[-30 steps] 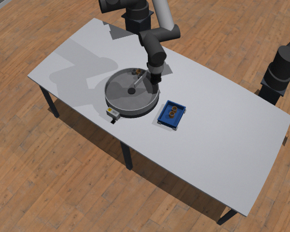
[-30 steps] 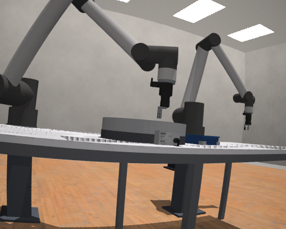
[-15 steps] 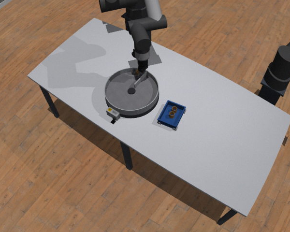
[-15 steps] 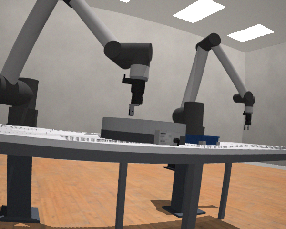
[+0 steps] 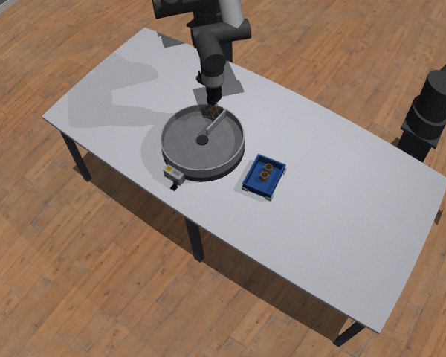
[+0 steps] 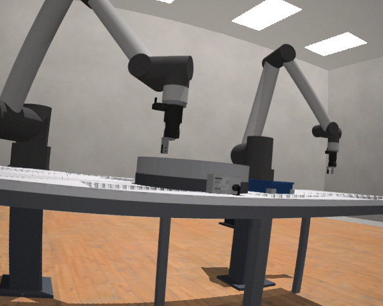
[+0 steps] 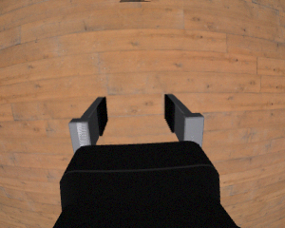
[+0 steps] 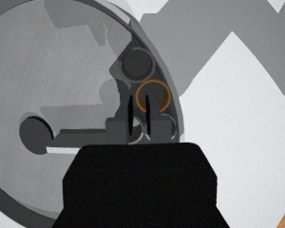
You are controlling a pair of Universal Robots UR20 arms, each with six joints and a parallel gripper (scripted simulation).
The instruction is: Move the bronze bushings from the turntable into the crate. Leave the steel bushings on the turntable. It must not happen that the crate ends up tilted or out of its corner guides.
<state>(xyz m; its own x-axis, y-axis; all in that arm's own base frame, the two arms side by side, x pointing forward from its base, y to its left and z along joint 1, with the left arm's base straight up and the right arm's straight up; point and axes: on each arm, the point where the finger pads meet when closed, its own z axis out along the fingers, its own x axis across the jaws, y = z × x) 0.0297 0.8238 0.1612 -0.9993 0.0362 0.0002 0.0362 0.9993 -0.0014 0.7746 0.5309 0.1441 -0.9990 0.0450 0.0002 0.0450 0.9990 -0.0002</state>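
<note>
The turntable (image 5: 219,173) (image 6: 185,165) (image 8: 62,71) holds a bronze bushing (image 5: 212,110) (image 8: 141,99) near its rim. A dark grey steel bushing (image 8: 138,65) is beside it. Pale ring edges show below, partly hidden by the fingers. My right gripper (image 6: 165,153) (image 8: 139,106) is partly open and empty, above the bushing cluster with its fingers close together. The blue crate (image 5: 256,190) (image 6: 270,185) looks level between its corner guides. Two bronze bushings (image 5: 268,167) (image 5: 264,176) stand in it. My left gripper (image 6: 330,170) (image 7: 135,107) is open and empty, over the floor.
A straight bar (image 5: 216,121) (image 8: 85,138) crosses part of the turntable close to the cluster, towards the dark centre hub (image 5: 202,140) (image 8: 36,135). A small grey box (image 5: 173,175) (image 6: 217,183) stands at the turntable's front. Metal corner guides (image 5: 269,198) (image 5: 284,171) flank the crate.
</note>
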